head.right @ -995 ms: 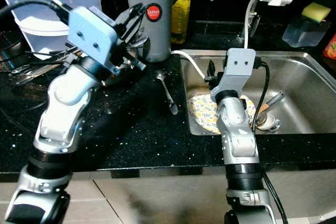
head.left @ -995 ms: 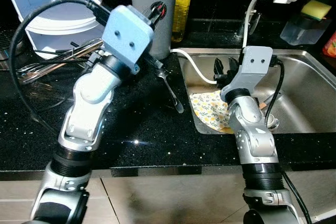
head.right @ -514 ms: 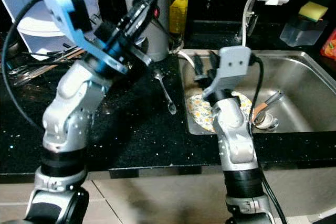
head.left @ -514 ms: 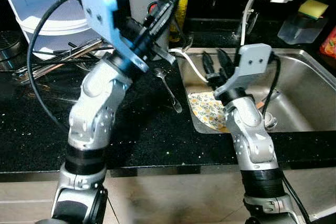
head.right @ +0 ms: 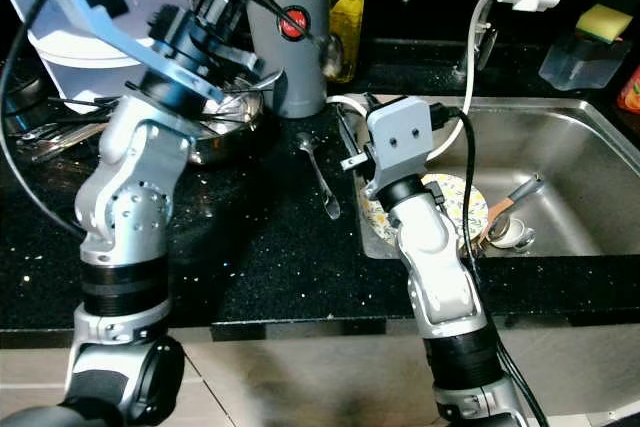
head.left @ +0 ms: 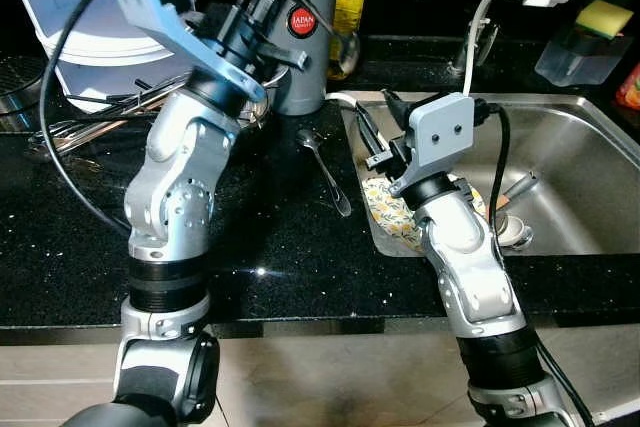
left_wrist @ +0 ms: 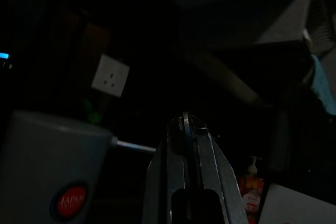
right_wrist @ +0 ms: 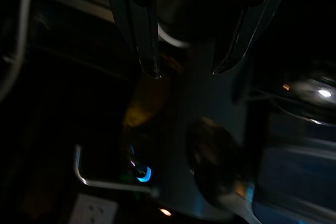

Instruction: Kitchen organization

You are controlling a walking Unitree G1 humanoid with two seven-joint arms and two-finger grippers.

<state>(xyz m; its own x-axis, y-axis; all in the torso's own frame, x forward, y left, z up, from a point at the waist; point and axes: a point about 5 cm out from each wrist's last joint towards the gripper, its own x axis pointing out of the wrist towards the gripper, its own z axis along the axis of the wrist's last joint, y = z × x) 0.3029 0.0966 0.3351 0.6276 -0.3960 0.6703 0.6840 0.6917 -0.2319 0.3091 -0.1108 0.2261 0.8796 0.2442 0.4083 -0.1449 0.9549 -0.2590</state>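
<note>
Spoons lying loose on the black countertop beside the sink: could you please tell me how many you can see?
1: the spoon lies on the countertop between the grey dispenser and the sink. Others may hide among the utensils.

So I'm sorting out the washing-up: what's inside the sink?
In the sink lie a floral plate, partly covered by the right arm, and by the drain a small white cup with a utensil handle. What lies under the arm cannot be seen.
</note>
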